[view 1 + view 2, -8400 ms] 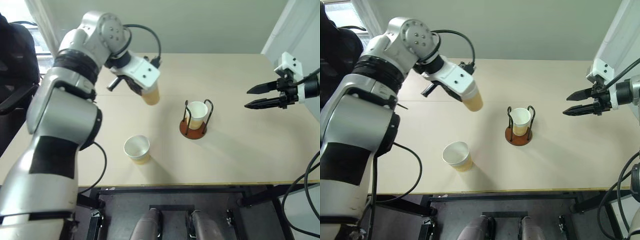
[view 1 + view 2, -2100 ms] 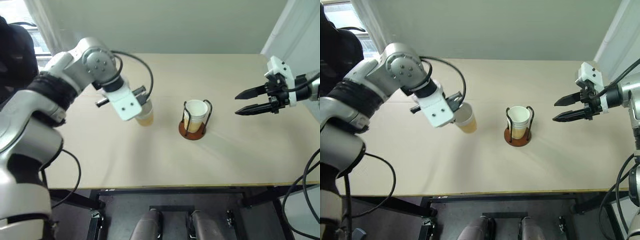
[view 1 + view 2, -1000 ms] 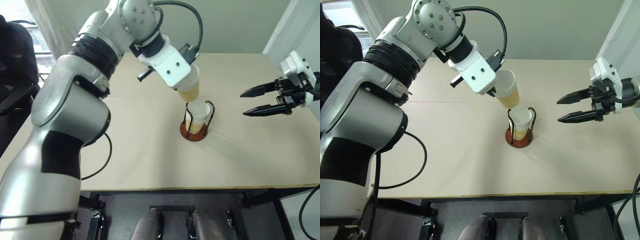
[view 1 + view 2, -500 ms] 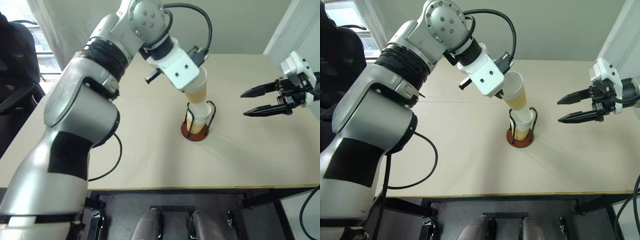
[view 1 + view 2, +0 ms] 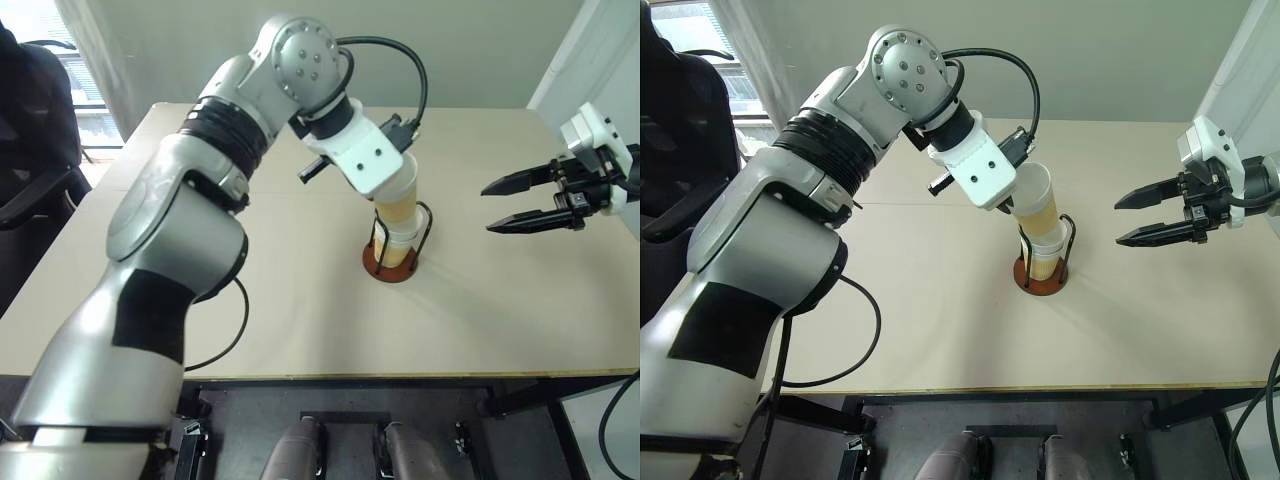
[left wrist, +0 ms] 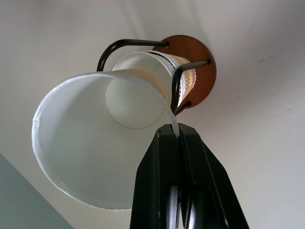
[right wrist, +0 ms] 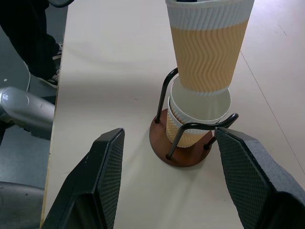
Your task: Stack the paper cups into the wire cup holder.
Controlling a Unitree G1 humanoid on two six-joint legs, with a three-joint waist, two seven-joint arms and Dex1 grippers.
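Since a second ago the left gripper (image 6: 177, 138), clamped on a paper cup (image 7: 209, 52), has lowered it into the seated cup (image 7: 198, 117) in the wire cup holder (image 7: 176, 152) mid-tabletop. Nesting step; next, push straight down, then release. Right gripper (image 5: 520, 204) hangs open.

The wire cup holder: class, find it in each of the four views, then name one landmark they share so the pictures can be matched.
Left eye view: wire cup holder right of centre on the table.
Right eye view: just right of centre, under the left claw's held cup.
Left wrist view: behind that cup's mouth, brown base showing.
Right wrist view: centre, between the open right claw's fingers.
Shared landmark: the ribbed cup already in the holder.
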